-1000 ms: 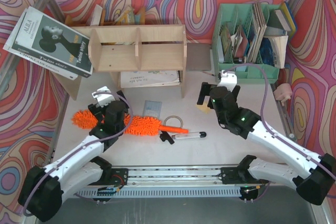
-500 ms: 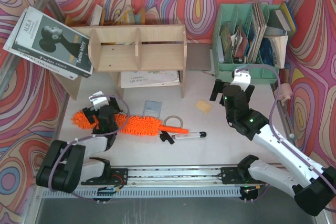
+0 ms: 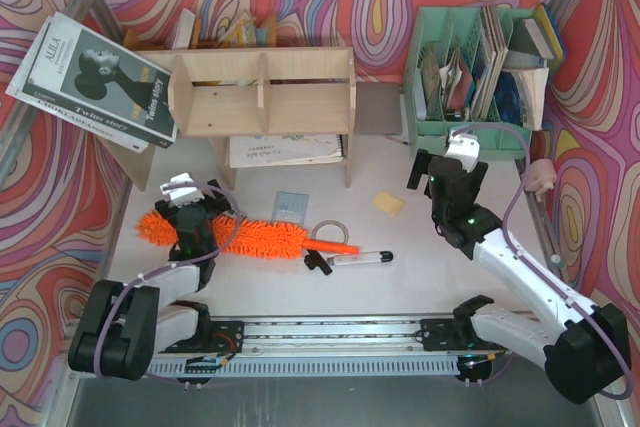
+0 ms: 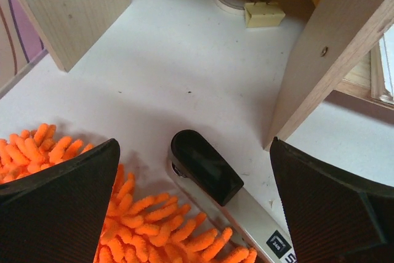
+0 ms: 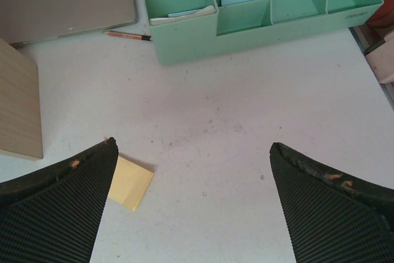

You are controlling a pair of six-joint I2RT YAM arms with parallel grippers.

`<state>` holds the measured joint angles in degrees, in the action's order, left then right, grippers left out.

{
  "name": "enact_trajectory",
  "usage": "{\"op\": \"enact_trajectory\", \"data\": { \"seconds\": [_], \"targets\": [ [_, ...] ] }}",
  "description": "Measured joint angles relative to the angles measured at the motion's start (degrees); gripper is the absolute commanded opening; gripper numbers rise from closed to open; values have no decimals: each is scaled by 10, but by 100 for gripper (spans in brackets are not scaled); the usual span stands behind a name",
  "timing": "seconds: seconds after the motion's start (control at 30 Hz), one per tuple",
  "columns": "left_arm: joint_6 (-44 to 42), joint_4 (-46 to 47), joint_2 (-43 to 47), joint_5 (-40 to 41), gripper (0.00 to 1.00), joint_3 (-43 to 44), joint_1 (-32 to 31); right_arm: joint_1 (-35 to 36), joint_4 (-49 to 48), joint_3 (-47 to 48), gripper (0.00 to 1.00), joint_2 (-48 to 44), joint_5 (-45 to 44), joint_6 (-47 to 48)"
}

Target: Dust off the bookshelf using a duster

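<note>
The orange fluffy duster (image 3: 262,238) lies flat on the white table, its slim handle (image 3: 336,246) pointing right. The plywood bookshelf (image 3: 265,92) stands behind it. My left gripper (image 3: 187,199) is open and empty, low over the left end of the fluffy head. In the left wrist view its jaws stand wide apart (image 4: 194,146) over the orange fibres (image 4: 141,220), a silver bar with a black end (image 4: 206,167), and the shelf's legs (image 4: 332,53). My right gripper (image 3: 447,169) is open and empty over bare table (image 5: 192,146).
A mint-green organiser (image 3: 480,67) (image 5: 246,16) stands back right. A yellow sticky note (image 3: 388,203) (image 5: 130,183), a silver-black pen tool (image 3: 355,259) and a tape ring (image 3: 328,232) lie mid-table. A magazine (image 3: 95,77) leans at the left. A notebook (image 3: 285,150) lies under the shelf.
My left gripper has come down lower over the left end of the duster head. My right gripper has moved right and back, away from the yellow note toward the organiser.
</note>
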<state>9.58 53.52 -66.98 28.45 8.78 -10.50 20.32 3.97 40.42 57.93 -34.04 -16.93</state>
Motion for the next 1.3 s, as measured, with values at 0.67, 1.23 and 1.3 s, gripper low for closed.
{"op": "enact_trajectory", "data": {
  "seconds": [0.67, 1.23, 1.3],
  "targets": [
    [-45, -13, -38, 27, 98, 14, 1, -17, -49, -17, 99, 21, 18, 3],
    [-80, 141, -214, -80, 98, 45, 59, -76, -330, -158, 99, 127, 34, 91],
    [-66, 110, -210, -89, 98, 66, 75, -84, -389, -183, 99, 159, 40, 104]
  ]
}}
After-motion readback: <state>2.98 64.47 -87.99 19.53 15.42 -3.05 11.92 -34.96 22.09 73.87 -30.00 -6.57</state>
